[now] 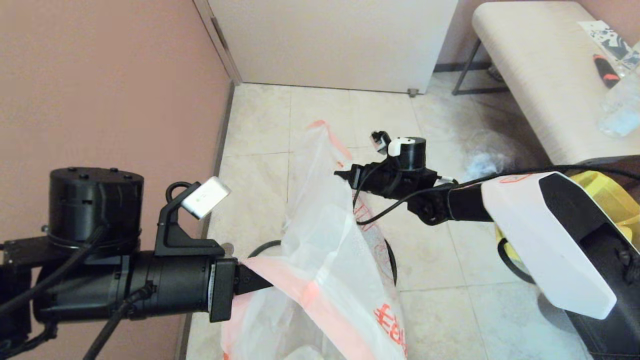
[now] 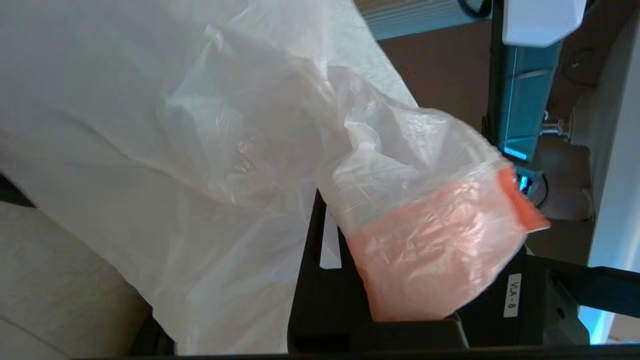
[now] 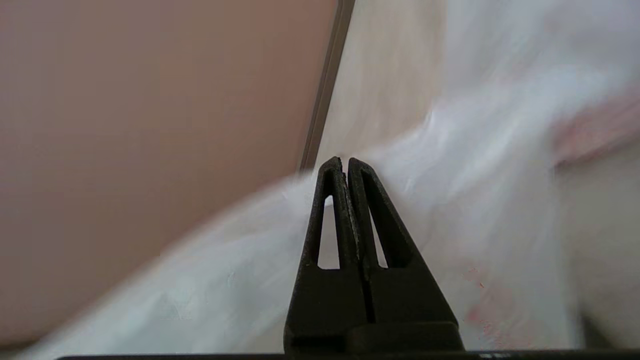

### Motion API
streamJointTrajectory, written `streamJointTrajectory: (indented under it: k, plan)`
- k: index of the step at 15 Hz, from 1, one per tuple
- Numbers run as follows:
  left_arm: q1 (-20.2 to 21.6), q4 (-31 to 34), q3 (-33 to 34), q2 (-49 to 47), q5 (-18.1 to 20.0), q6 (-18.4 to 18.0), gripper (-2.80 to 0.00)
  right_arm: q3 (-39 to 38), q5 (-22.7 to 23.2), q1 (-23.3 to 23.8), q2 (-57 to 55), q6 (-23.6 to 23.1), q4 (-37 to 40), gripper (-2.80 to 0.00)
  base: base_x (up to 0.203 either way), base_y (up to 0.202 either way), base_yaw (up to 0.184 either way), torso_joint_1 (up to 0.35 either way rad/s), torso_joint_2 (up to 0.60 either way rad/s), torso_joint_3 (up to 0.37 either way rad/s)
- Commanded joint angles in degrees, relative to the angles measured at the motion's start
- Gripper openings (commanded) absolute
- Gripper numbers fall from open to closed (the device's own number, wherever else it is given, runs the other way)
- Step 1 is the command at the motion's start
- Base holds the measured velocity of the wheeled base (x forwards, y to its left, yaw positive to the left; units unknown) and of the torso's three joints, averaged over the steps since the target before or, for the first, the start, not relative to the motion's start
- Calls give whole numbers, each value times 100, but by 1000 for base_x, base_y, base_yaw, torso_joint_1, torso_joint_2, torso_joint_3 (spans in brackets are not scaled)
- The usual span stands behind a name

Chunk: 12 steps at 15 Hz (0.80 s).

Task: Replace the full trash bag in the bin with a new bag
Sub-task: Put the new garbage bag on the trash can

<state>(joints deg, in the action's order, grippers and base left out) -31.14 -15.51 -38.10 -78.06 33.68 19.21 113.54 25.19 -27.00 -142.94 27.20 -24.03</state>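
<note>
The new bag [image 1: 325,250], thin white plastic with a pink-orange rim, a red line drawing and red characters, hangs stretched between both grippers above the bin. My left gripper [image 1: 260,282] is shut on a bunched piece of the pink-orange rim [image 2: 435,250]; one black finger [image 2: 312,235] shows beside it. My right gripper [image 1: 341,174] is shut on the bag's far edge, with thin film pinched at its tips [image 3: 345,162]. Only two dark arcs of the bin [image 1: 262,247] show past the bag. The full trash bag is out of view.
A pink wall [image 1: 100,85] runs close on the left, with a white door [image 1: 330,40] at the back. A padded bench [image 1: 545,80] with small items stands at the right, a yellow tote [image 1: 617,200] below my right arm. Crumpled clear plastic [image 1: 482,160] lies on the tiles.
</note>
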Motion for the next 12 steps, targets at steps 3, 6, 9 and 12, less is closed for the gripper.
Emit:
streamJointTrajectory:
  k: [3,6,9,12]
  plan:
    - [114,-31,-38,190,93,21,-280,-262,481,-117,446,-197,1594,-280,0,0,0,0,0,0]
    - [206,-45,-80,241,156,79,-280,-360,711,-346,543,-802,3231,-280,0,0,0,0,0,0]
    - [298,-53,-84,273,200,135,-280,-903,718,-572,537,-1037,3899,-280,0,0,0,0,0,0]
    - [468,-84,-93,240,455,220,-280,-1524,638,-712,514,-1138,3897,-280,0,0,0,0,0,0]
